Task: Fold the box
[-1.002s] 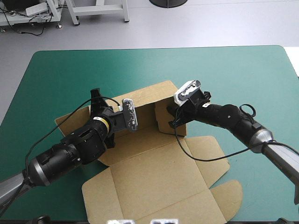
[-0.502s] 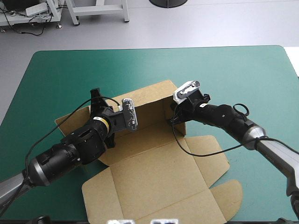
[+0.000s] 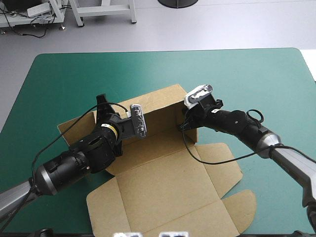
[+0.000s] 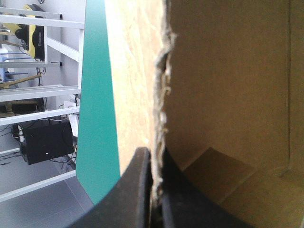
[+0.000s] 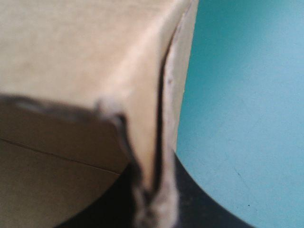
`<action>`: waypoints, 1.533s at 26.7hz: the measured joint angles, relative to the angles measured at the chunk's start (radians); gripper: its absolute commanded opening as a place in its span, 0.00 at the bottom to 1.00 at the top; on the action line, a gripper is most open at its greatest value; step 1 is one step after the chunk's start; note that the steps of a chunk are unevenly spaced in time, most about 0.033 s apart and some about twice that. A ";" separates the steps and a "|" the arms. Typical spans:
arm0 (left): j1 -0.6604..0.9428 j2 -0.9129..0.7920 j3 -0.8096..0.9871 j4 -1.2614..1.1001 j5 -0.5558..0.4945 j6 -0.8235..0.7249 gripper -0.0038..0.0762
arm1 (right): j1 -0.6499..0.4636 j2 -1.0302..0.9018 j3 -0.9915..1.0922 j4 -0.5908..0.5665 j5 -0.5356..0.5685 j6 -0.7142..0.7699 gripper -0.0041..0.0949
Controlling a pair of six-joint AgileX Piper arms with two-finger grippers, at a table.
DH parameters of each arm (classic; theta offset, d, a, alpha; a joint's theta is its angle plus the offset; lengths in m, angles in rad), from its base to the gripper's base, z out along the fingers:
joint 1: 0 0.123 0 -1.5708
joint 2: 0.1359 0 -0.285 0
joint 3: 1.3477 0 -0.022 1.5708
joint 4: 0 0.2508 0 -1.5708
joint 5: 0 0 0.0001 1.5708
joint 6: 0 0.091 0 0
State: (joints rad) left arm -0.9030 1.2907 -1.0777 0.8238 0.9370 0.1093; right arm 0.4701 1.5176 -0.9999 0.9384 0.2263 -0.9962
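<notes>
The brown box (image 3: pixel 163 182) lies mid-table, its back wall (image 3: pixel 158 101) raised and its wide lid panel flat toward the front edge. At the box's left side, my left gripper (image 3: pixel 103 109) is shut on an upright wall. In the left wrist view the board's ragged edge (image 4: pixel 161 95) runs up from between the black fingers (image 4: pixel 135 190). My right gripper (image 3: pixel 183 122) pinches the right side flap at the back corner. In the right wrist view that flap's edge (image 5: pixel 164 95) stands clamped in the shut right gripper (image 5: pixel 152 204).
Teal-green cover (image 3: pixel 237 79) lies bare behind and to the right of the box. A rounded tuck flap (image 3: pixel 239 210) reaches toward the front right edge. A left flap (image 3: pixel 74 129) spreads flat toward the table's left side.
The right side flap has swung more upright and edge-on against the right side wall, with my right gripper shifting slightly along with it. My left gripper has barely moved.
</notes>
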 measured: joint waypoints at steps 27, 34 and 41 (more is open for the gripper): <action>-0.497 -0.037 -0.282 -0.149 0.298 -0.137 0.04 | 0.003 0.000 0.000 0.004 0.000 0.104 0.03; -0.483 -0.044 -0.400 -0.276 0.309 -0.151 0.05 | 0.003 0.000 -0.003 -0.084 0.007 0.212 0.03; -0.233 -0.043 -0.532 -0.461 0.310 -0.178 0.05 | 0.002 0.000 -0.011 -0.167 0.029 0.309 0.03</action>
State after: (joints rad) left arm -1.1361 1.2478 -1.6102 0.3629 1.2475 -0.0683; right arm 0.4721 1.5180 -1.0112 0.7715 0.2550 -0.6871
